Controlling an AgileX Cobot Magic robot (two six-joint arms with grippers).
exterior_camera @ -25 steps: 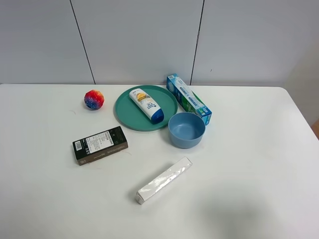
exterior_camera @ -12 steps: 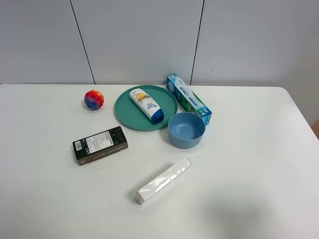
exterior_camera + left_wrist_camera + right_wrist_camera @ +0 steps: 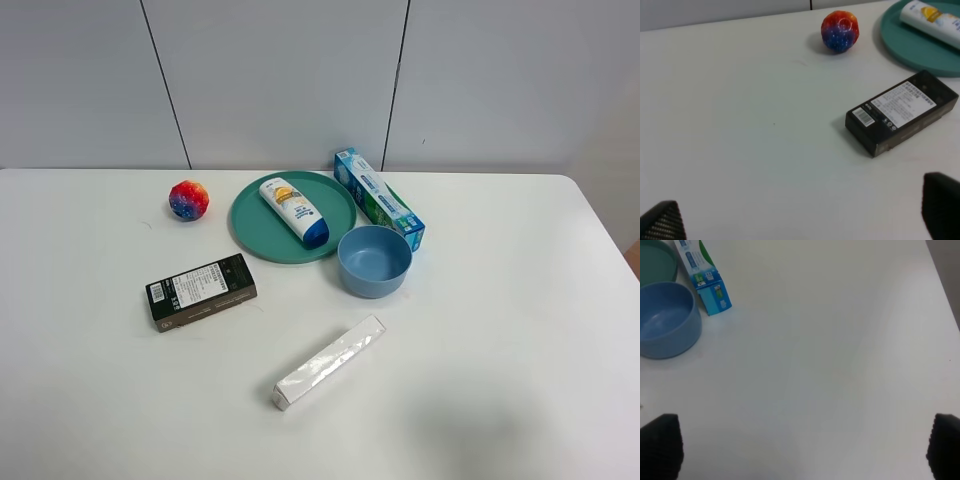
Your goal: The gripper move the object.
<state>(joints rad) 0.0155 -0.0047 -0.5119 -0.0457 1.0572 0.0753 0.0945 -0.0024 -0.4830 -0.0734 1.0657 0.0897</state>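
The white bottle (image 3: 294, 211) lay on the green plate (image 3: 255, 235), just beyond the black box (image 3: 901, 112), well apart from the left gripper (image 3: 800, 220) and right gripper (image 3: 805, 452), both spread wide, grasping nothing

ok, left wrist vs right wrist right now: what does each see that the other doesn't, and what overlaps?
Only the left wrist view: the multicoloured ball, the black box, the white bottle lying on the plate, and the left gripper with its fingertips wide apart. Only the right wrist view: the blue bowl, the toothpaste box, and the right gripper, also spread. Shared: the green plate and the white table.
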